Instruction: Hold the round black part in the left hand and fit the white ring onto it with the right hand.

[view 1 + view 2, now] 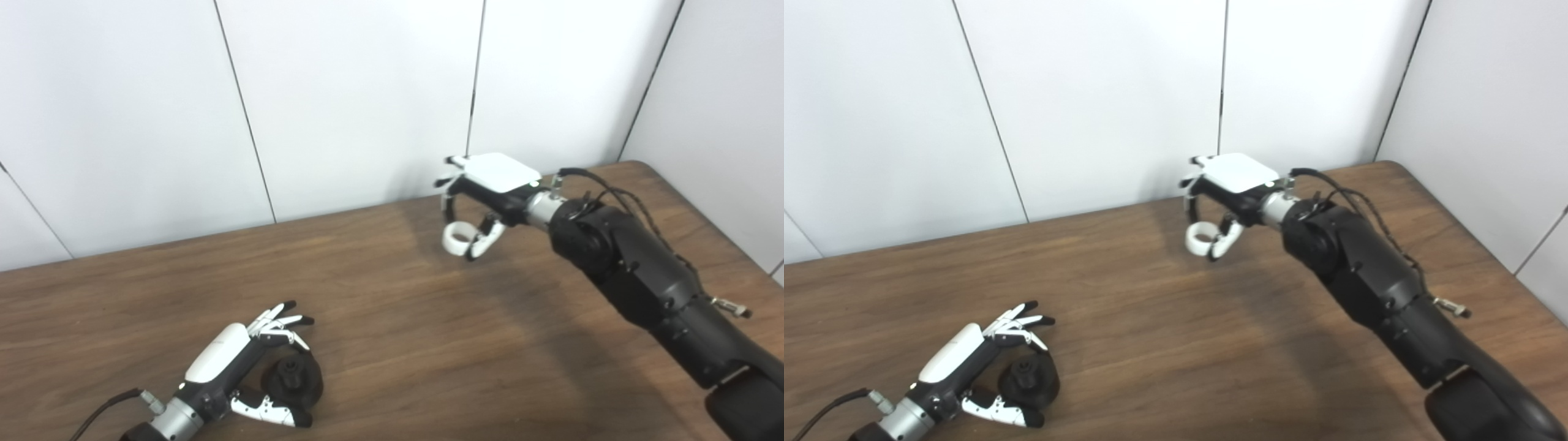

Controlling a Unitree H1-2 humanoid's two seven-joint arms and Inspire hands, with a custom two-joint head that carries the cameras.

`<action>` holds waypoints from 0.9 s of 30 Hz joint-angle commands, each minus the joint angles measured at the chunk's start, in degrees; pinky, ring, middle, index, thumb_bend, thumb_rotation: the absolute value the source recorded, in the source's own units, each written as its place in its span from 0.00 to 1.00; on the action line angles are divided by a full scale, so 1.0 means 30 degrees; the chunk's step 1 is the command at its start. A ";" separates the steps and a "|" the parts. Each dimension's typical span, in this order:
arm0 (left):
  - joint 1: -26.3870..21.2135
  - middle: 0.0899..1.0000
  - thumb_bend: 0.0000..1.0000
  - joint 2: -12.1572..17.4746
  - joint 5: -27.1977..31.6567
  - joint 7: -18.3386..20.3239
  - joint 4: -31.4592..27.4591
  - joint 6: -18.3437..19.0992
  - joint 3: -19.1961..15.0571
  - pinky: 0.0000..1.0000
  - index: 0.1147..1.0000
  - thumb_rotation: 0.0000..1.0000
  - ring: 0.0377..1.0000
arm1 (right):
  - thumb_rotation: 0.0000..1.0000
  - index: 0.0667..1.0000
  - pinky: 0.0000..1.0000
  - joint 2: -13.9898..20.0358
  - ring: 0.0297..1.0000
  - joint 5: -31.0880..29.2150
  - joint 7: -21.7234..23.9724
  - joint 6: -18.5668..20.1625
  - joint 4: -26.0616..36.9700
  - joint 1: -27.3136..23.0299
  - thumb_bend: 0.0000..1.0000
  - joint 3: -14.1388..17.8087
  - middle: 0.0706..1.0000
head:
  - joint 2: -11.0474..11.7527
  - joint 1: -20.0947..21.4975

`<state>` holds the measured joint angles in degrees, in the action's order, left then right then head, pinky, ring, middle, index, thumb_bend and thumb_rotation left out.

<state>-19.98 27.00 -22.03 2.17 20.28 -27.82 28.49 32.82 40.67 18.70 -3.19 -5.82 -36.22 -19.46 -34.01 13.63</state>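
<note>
A round black part [293,380] is being cupped on the brown wooden table [392,343] by the left hand [245,367], near the table's front-left edge. The left hand's fingers [283,320] are being curved over the part's far side while the thumb [272,411] is being laid along its near side; the part is resting on the table, and whether it is being squeezed firmly cannot be told. A raised hub is being shown at the part's centre.

Well apart, towards the far right of the table, a white ring [458,238] is being pinched by the right hand [484,196], palm turned downward, fingers [447,205] curled onto its far rim and the thumb [484,242] pressed on its near rim. The ring is being held clear of the table.

The stretch of table between the two hands is being crossed only by the right arm's shadow. White wall panels [355,104] with dark seams are being seen behind the table. Black cables [618,193] are being carried along the right forearm [643,275]. No legible brand, label or writing is being shown on either hand or on either part.
</note>
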 commanded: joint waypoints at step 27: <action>0.1246 0.85 0.53 -0.1841 -0.2518 0.1484 -0.0297 0.1772 -0.1278 1.00 0.41 0.06 1.00 | 0.14 0.44 1.00 -0.3709 1.00 -0.3049 0.2760 -0.2947 0.5227 -0.0250 0.53 -0.0970 0.86 | -0.0877 -0.5531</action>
<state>-18.35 22.33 -27.05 4.99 18.22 -25.41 23.55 21.79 32.69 27.45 -10.53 7.90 -34.81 -23.07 -36.56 -2.46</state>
